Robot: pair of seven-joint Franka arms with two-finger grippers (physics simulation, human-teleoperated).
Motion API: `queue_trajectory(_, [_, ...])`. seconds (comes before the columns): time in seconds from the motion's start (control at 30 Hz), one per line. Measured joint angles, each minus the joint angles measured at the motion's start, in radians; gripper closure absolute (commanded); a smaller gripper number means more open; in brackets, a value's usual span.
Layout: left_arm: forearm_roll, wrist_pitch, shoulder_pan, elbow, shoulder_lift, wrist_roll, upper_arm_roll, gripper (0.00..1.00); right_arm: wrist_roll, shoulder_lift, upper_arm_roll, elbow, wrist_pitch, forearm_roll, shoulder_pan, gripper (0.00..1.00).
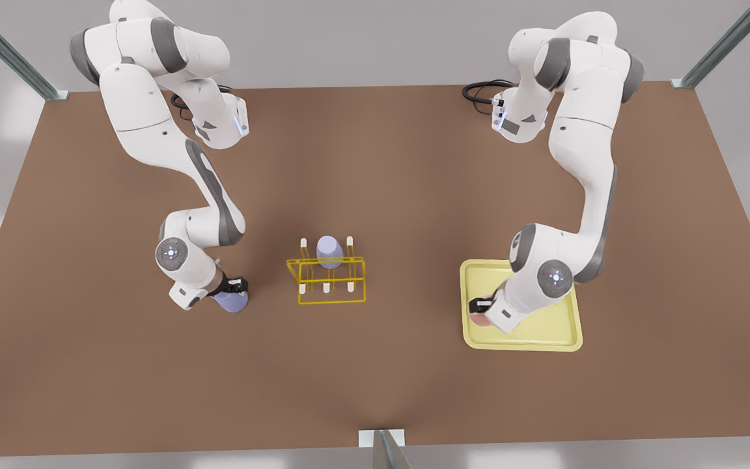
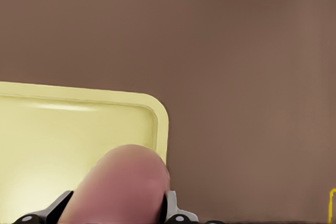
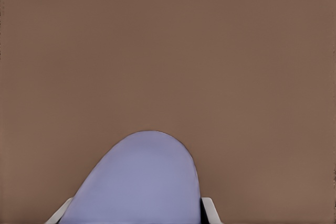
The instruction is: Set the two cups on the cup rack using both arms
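Note:
The salmon pink cup (image 1: pixel 477 318) (image 2: pixel 123 184) sits at the corner of the pale-yellow tray (image 1: pixel 544 335) (image 2: pixel 79 129) on the front view's right. My left gripper (image 1: pixel 481 306) is shut on it, its fingers (image 2: pixel 176 212) pressed against both sides. On the front view's left, the lavender cup (image 1: pixel 232 301) (image 3: pixel 142 182) stands low over the table with my right gripper (image 1: pixel 235 286) shut on it, fingers (image 3: pixel 210 209) flanking it. The yellow wire cup rack (image 1: pixel 326 281) stands between the arms, with white-tipped pegs.
A second lavender cup (image 1: pixel 329 252) sits upside down on a back peg of the rack. A yellow rack wire (image 2: pixel 332 205) shows at the left wrist view's edge. Brown table (image 1: pixel 375 391) spreads around; a metal post (image 1: pixel 385 449) stands at its front edge.

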Motion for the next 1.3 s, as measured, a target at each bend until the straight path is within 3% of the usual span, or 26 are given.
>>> queue_trajectory(0.2, [-0.048,-0.071,-0.074,0.138,0.004,-0.139,-0.102,0.14,-0.001,-0.047,0.019,0.021,0.001,0.043,-0.001,0.15])
queue_trajectory(0.43, [-0.056,-0.041,-0.186,0.374,0.160,-0.322,-0.135,0.14,-0.003,-0.110,0.151,0.081,0.002,0.229,0.006,0.15])
queue_trajectory(0.57, [-0.058,-0.013,-0.234,0.387,0.175,-0.405,-0.139,0.14,-0.003,-0.126,0.206,0.103,0.003,0.305,0.006,0.15])
queue_trajectory(1.0, [-0.056,0.048,-0.320,0.425,0.255,-0.577,-0.119,0.13,-0.008,-0.146,0.253,0.094,0.000,0.361,0.003,0.15])
queue_trajectory(1.03, [-0.056,0.052,-0.324,0.426,0.258,-0.586,-0.117,0.11,-0.010,-0.146,0.254,0.091,-0.003,0.362,0.005,0.15])
queue_trajectory(1.07, [-0.057,0.057,-0.325,0.426,0.261,-0.594,-0.115,0.00,-0.012,-0.147,0.254,0.089,-0.006,0.362,0.005,0.15])
queue_trajectory(1.23, [-0.056,0.074,-0.327,0.425,0.261,-0.628,-0.114,0.00,-0.023,-0.131,0.254,0.088,-0.016,0.364,0.005,0.15])
queue_trajectory(1.27, [-0.056,0.073,-0.323,0.424,0.255,-0.633,-0.113,0.00,-0.026,-0.125,0.254,0.088,-0.017,0.364,0.005,0.14])
queue_trajectory(1.3, [-0.056,0.054,-0.290,0.424,0.236,-0.638,-0.115,0.00,-0.027,-0.121,0.254,0.088,-0.018,0.363,0.006,0.00])
